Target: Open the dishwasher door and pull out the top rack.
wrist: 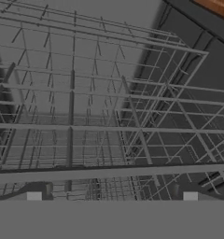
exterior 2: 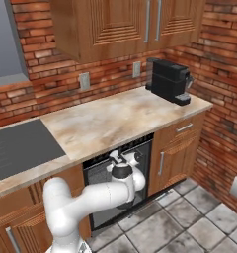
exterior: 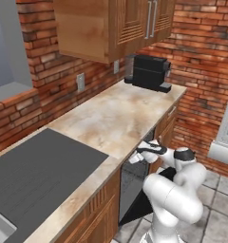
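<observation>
The flat glossy black dishwasher door point(exterior: 142, 209) hangs swung down and open below the front edge of the beige marbled stone worktop point(exterior: 116, 118), between the brown wooden base cabinets point(exterior 2: 177, 148), so the first step of the task looks done. The step in hand appears to be the rack pull: the white arm's end effector point(exterior: 140, 153) sits at the mouth of the dark dishwasher cavity point(exterior 2: 98, 173), just under the worktop's front edge. In the hand view the grey wire top rack point(wrist: 109, 121) spreads close ahead, and its front rail point(wrist: 114, 172) runs straight across just above the two fingertips point(wrist: 34, 196), which stand wide apart; whether they already straddle or touch the rail cannot be told. The rack seems to sit largely inside the cavity. The next move probably calls for closing the fingers on the front rail and drawing it straight outward over the lowered door. A black coffee machine point(exterior 2: 169, 81) stands at the worktop's far right corner, well apart.
</observation>
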